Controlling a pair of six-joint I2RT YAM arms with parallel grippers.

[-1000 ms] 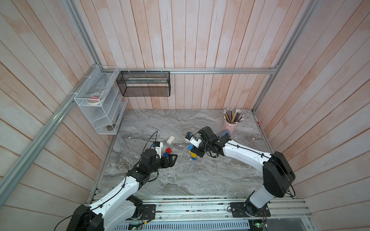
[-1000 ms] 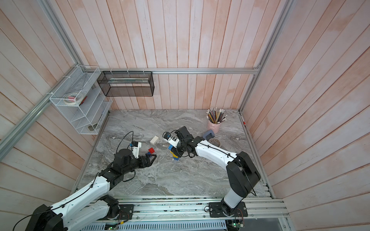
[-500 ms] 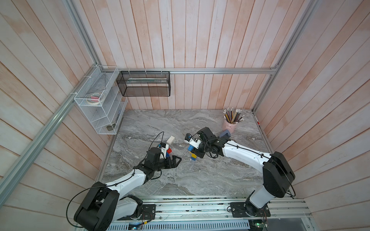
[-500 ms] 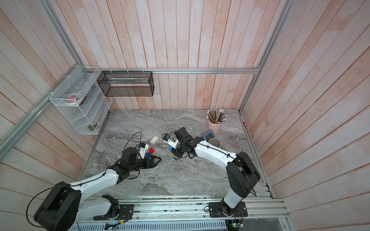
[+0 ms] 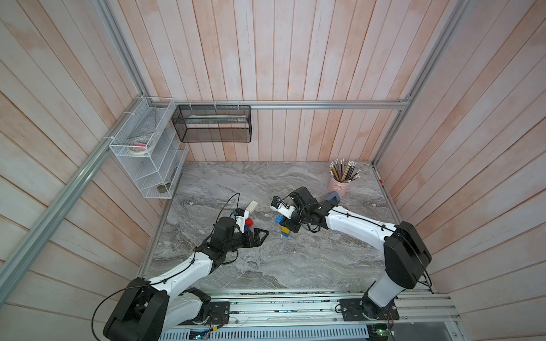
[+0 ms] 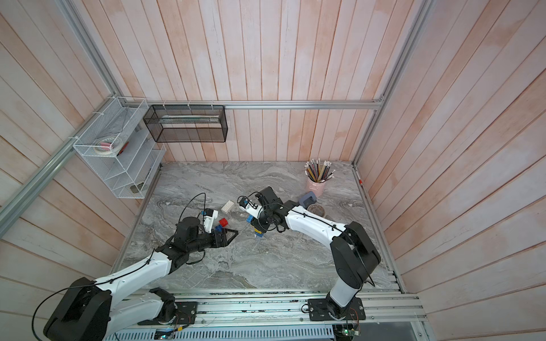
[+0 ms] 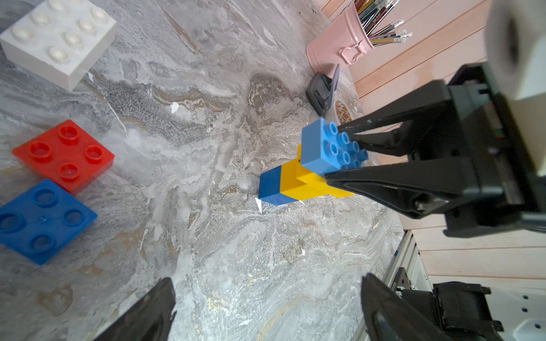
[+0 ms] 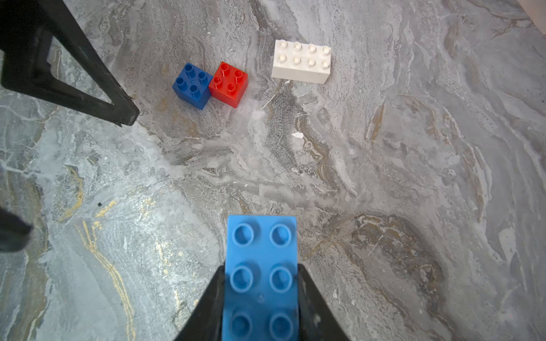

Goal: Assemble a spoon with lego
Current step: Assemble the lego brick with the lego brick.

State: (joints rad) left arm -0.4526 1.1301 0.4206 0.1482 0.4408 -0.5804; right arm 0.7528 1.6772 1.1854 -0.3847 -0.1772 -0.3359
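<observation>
The right hand pinches the light-blue top of the half-built spoon, standing upright on the table. The left hand hangs spread nearby, close to a red brick, blue brick and white brick.

A pink cup of pencils stands in the counter's far right corner, a grey hole punch just beside it. A white wire rack and a black mesh basket hang on the walls.
</observation>
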